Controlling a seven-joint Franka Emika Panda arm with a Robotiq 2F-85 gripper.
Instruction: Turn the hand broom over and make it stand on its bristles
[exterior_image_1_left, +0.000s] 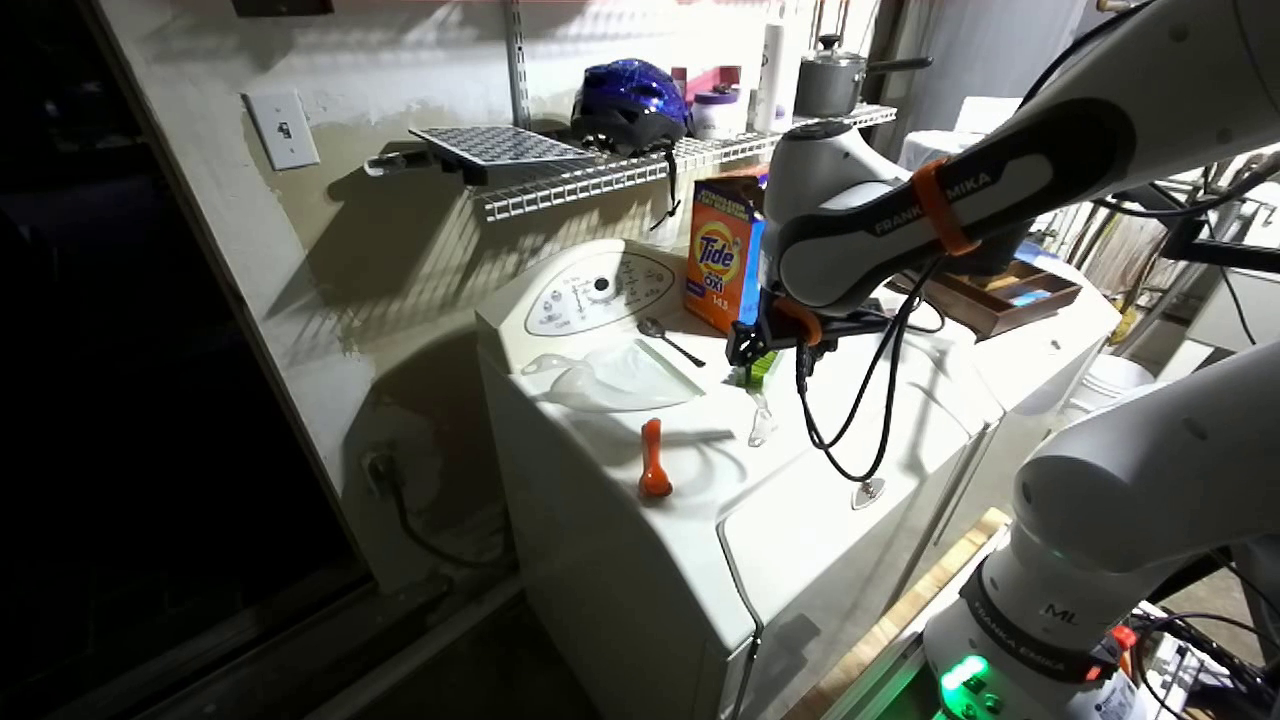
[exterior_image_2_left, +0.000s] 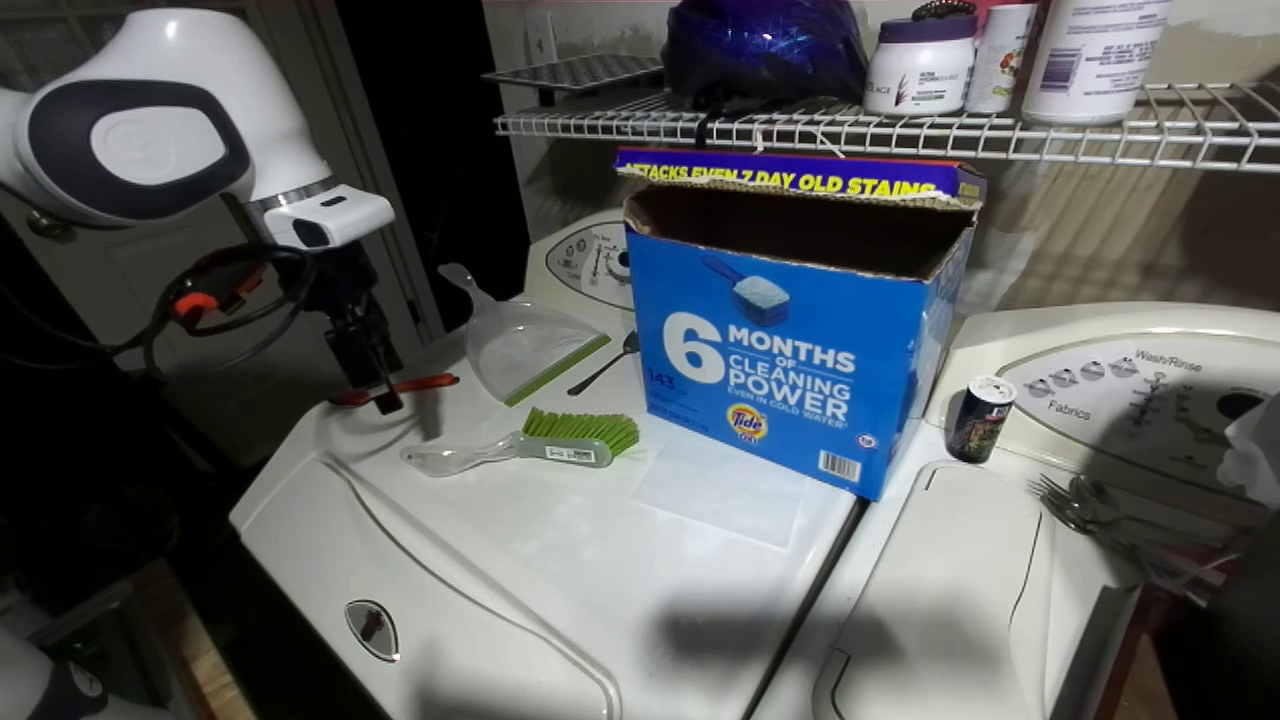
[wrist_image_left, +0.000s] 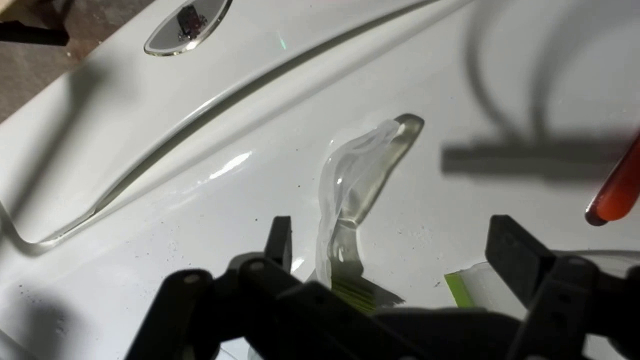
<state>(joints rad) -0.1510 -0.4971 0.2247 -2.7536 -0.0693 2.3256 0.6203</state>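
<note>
The hand broom has a clear handle and green bristles (exterior_image_2_left: 582, 430). It lies on its side on the white machine top, with its bristles pointing sideways toward the dustpan. Its handle (exterior_image_2_left: 460, 458) also shows in an exterior view (exterior_image_1_left: 762, 422). In the wrist view the handle (wrist_image_left: 350, 172) lies below the jaws, nearer the left finger, and the head is mostly hidden behind the gripper. My gripper (wrist_image_left: 392, 237) is open and empty. It hovers above the machine top near the broom's handle, apart from it, in both exterior views (exterior_image_1_left: 745, 358) (exterior_image_2_left: 385, 395).
A clear dustpan (exterior_image_2_left: 530, 345) with a green edge lies behind the broom, beside a dark spoon (exterior_image_2_left: 606, 366). An orange scoop (exterior_image_1_left: 653, 465) lies near the machine's side edge. A tall Tide box (exterior_image_2_left: 770, 350) and a white sheet (exterior_image_2_left: 720, 497) are near the bristles. A wire shelf (exterior_image_1_left: 600, 180) hangs above.
</note>
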